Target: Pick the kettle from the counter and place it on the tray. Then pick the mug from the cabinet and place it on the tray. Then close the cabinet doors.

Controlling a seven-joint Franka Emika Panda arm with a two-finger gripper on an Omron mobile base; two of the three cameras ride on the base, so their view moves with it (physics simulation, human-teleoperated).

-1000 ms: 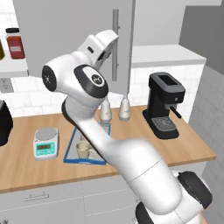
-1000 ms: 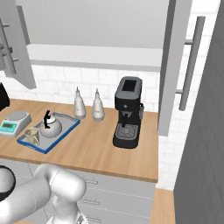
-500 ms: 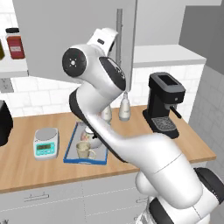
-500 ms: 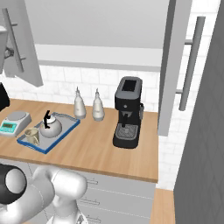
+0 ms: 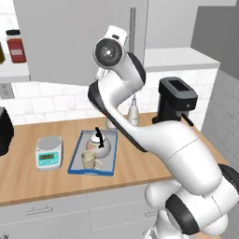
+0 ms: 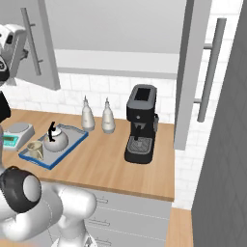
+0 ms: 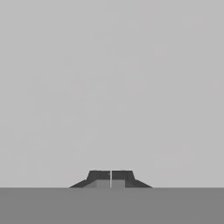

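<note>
The kettle (image 5: 99, 144) (image 6: 57, 139) and the mug (image 5: 91, 160) (image 6: 34, 149) both stand on the blue-rimmed tray (image 5: 75, 158) (image 6: 72, 144) on the counter (image 5: 140, 163) (image 6: 106, 161). My gripper (image 7: 111, 175) is shut and empty, its tips close against a flat grey surface. My hand is raised against the left cabinet door (image 5: 70, 42) (image 6: 43, 43), near its bar handle (image 5: 133, 28). This door stands partly swung over the cabinet (image 6: 116, 29). The right cabinet door (image 6: 195, 72) hangs wide open.
A teal-faced scale (image 5: 49, 153) (image 6: 14, 135) sits left of the tray. Two white bottles (image 5: 134, 112) (image 6: 96, 118) stand behind it. A black coffee machine (image 5: 175, 100) (image 6: 141, 125) is at the right. Jars (image 5: 14, 46) rest on a shelf at far left.
My arm has swung upward and to the right, and the left cabinet door has turned further toward the cabinet front. Kettle, mug and tray have stayed put.
</note>
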